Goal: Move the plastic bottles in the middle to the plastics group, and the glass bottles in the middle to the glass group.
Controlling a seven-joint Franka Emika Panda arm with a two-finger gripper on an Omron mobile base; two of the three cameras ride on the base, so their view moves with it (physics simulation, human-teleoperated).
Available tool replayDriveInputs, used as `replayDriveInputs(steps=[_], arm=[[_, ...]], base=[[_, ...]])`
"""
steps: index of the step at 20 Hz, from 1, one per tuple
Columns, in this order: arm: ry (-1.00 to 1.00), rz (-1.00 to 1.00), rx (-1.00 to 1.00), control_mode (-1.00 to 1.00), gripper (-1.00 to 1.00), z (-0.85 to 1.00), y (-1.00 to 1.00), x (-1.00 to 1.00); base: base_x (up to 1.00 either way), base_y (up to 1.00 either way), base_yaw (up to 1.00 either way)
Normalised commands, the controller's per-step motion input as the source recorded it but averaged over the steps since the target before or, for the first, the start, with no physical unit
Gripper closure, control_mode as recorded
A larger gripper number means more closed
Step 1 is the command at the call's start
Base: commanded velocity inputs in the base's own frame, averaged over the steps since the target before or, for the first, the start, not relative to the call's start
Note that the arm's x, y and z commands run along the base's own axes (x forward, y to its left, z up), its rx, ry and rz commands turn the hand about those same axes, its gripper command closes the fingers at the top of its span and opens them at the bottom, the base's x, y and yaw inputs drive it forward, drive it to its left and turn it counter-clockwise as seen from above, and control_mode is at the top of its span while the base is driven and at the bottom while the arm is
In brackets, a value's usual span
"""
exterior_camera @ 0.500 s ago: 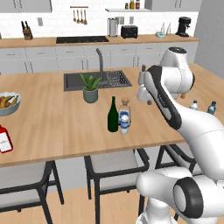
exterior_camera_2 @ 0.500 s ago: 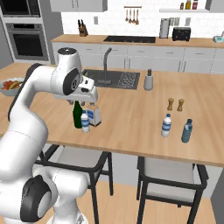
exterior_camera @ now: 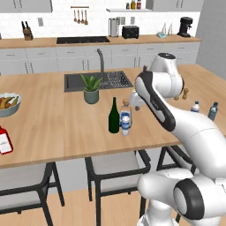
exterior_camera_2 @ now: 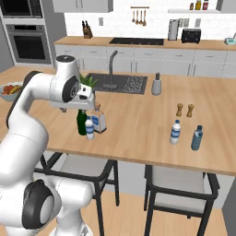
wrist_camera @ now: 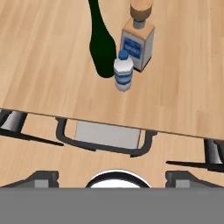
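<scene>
On the wooden counter (exterior_camera: 53, 128), going left to right in the left base view, a short red bottle (exterior_camera: 4, 141) with a white label sits at the near edge, and behind it a pale bowl (exterior_camera: 8, 106) holds fruit. Further along, a grey pot (exterior_camera: 91, 96) holds a spiky green plant, with the dark sink (exterior_camera: 75, 82) behind it. Near the middle stand three bottles close together: a tall dark green wine bottle (exterior_camera: 114, 117) with a slim neck, a small clear water bottle (exterior_camera: 126, 123) with a blue band just beside it, and a squat square bottle (wrist_camera: 138, 41) with a blue label and tan stopper right behind. Above them hangs the gripper (exterior_camera: 135, 99), its fingers spread wide and grasping nothing. Off to the right stand two brown pepper mills (exterior_camera_2: 184, 110), then two small plastic bottles (exterior_camera_2: 175, 132) well apart from the middle group.
</scene>
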Motion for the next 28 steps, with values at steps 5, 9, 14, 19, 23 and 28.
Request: replayDriveInputs(steps=[5, 9, 14, 19, 23, 28], arm=[[0.07, 0.05, -0.02, -1.0, -1.0, -0.39, 0.38, 0.37], [0.03, 0.01, 0.0, -1.0, -1.0, -0.35, 0.38, 0.56], [-0.08, 0.0, -0.01, -1.0, -1.0, -0.19, -0.07, 0.07], [0.0, 0.12, 0.0, -1.0, -1.0, -0.18, -0.42, 0.01], [-0.01, 0.12, -0.02, -1.0, -1.0, -0.26, -0.18, 0.0], [-0.04, 0.08, -0.06, -1.0, -1.0, -0.18, 0.0, 0.03]], base=[[0.0, 0.0, 0.0], [0.0, 0.0, 0.0], [0.0, 0.0, 0.0], [0.0, 0.0, 0.0], [0.0, 0.0, 0.0], [0.0, 0.0, 0.0]])
